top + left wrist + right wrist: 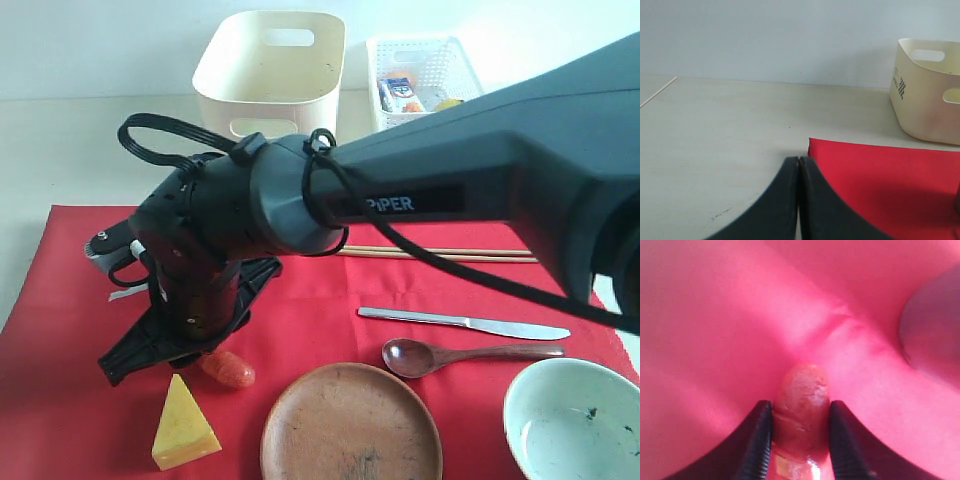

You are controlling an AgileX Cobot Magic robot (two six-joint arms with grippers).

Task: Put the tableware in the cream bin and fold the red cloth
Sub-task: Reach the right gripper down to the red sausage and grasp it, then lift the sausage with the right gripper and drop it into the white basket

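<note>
Right pincer (pixel 800 410): reached across to the near-left of the red cloth (pixel 330 290), jaws clamped on both flanks of the sausage (pixel 802 390), which runs lengthwise between them and is not tableware.
Left pincer (pixel 799 167): jaws together, empty, held up off to the left of the cloth.
Tableware: chopsticks (pixel 440 253), knife (pixel 460 322) and spoon (pixel 450 355) lie crosswise to the right of the right pincer; plate (pixel 350 425) and bowl (pixel 570 420) sit near the front edge.
Cream bin (pixel 260 110): on the worktop beyond the cloth; the route there looks open.

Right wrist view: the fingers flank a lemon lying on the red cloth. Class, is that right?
No. The fingers flank a sausage, not a lemon, lying on the red cloth; the right wrist view shows it.
</note>
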